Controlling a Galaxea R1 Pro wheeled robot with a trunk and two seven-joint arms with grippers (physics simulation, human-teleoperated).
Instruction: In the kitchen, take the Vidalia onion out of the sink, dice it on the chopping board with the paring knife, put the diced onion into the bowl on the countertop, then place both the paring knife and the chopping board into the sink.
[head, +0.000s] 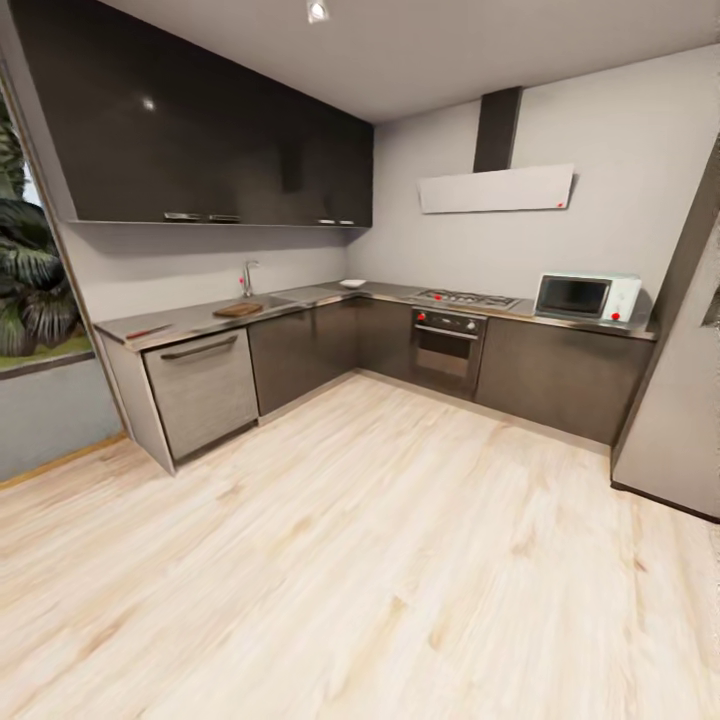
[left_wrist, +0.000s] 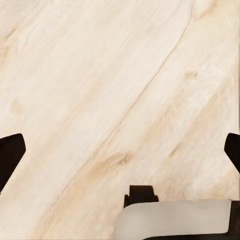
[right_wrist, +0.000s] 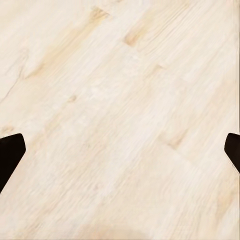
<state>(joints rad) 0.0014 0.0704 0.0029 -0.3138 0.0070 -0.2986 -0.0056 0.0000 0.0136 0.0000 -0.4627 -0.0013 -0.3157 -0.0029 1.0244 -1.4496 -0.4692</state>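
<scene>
Head view: chopping board (head: 238, 309) and paring knife (head: 148, 331) on far-left countertop (head: 190, 320) beside sink (head: 272, 299); bowl (head: 352, 283) farther right. Onion unseen. Left gripper (left_wrist: 120, 150) and right gripper (right_wrist: 120, 150) spread, empty, over floor (head: 380, 560). Drive squarely toward the sink, stop close.

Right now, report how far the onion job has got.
Nothing looks done. The robot stands far across the wood floor from the countertop. The board and knife lie on it near the tap, the bowl further along. The onion is too small to make out from here. In hand: nothing; the left claw and right claw are open over floor. Left: every step.
</scene>
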